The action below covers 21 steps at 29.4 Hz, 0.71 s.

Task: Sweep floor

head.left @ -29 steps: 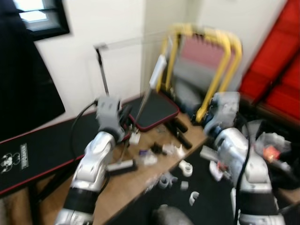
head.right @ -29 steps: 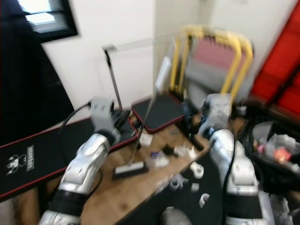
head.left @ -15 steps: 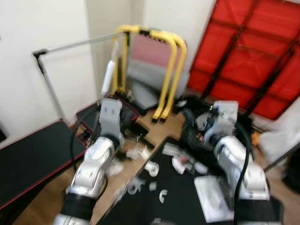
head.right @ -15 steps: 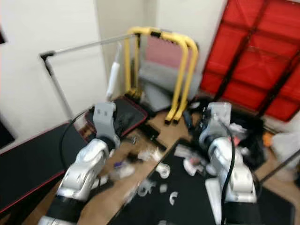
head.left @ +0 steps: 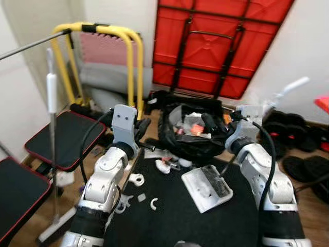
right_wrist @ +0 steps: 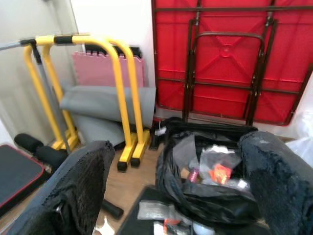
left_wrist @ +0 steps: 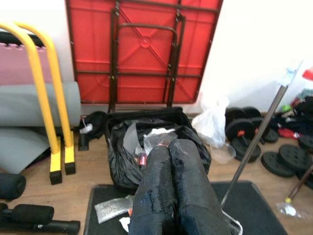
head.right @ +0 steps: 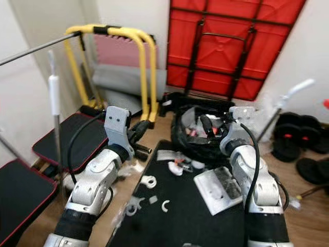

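A wooden floor [head.left: 308, 203] carried everything. A black mat [head.left: 175, 216] lay on it, scattered with small white scraps [head.left: 153, 204] and a white dustpan [head.left: 207, 187] near its middle. At the mat's far edge sat an open black bin bag [head.left: 193, 136] stuffed with rubbish. Beyond it a folded red table [head.left: 216, 46] leaned against the wall, with a yellow frame [head.left: 131, 62] and rolled grey mats [head.left: 105, 85] toward the far left corner. Black red-edged pads [head.left: 64, 139] covered the floor's left side, and dark weight plates [head.left: 290, 131] rested along its right edge.
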Tool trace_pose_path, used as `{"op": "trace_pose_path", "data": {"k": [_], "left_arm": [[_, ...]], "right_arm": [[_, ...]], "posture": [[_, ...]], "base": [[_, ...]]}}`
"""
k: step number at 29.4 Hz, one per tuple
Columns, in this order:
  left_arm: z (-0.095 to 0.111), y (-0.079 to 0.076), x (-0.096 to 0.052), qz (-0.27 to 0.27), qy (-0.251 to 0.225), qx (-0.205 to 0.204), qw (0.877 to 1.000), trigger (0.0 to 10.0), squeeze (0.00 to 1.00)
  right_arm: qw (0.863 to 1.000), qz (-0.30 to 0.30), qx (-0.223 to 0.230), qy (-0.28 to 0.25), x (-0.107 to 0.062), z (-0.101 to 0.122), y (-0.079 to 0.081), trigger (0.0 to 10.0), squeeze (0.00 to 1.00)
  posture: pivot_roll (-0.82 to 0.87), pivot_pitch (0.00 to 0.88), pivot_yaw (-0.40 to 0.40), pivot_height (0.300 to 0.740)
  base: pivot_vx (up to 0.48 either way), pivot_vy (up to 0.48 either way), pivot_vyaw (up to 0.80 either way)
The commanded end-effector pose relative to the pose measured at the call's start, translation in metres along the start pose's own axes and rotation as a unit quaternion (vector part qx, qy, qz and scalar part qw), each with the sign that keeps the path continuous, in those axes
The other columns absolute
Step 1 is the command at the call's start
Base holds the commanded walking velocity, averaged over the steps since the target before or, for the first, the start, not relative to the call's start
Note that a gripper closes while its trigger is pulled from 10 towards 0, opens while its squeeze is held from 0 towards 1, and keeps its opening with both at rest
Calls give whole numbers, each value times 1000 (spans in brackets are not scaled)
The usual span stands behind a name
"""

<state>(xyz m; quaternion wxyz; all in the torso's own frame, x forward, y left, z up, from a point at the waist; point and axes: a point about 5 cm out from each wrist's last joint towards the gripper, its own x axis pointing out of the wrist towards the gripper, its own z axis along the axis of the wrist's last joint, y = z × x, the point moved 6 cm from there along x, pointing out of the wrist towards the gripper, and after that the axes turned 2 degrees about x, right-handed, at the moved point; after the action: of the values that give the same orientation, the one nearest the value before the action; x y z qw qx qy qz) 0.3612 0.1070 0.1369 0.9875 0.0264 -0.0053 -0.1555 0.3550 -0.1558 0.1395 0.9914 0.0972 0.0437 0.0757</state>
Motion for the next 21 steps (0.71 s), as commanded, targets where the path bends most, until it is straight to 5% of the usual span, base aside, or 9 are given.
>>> {"op": "trace_pose_path", "data": {"k": [1,7,21], "left_arm": [[1,-6,2,-10,-4,2,1000,10000,0],[2,-6,1,-9,-5,3,1000,10000,0],[4,-3,1,-1,-12,-7,1000,10000,0]], "right_arm": [[1000,-12,-7,-4,-1,4,-8,10000,0],[1000,-13,-7,-7,-1,4,-8,10000,0],[1000,-17,-6,-9,-1,5,-10,10000,0]], "posture": [[-166,0,-157,740],[-166,0,-157,740],[-168,1,-159,740]], "base": [[0,0,-800],[0,0,-800],[0,0,0]]}}
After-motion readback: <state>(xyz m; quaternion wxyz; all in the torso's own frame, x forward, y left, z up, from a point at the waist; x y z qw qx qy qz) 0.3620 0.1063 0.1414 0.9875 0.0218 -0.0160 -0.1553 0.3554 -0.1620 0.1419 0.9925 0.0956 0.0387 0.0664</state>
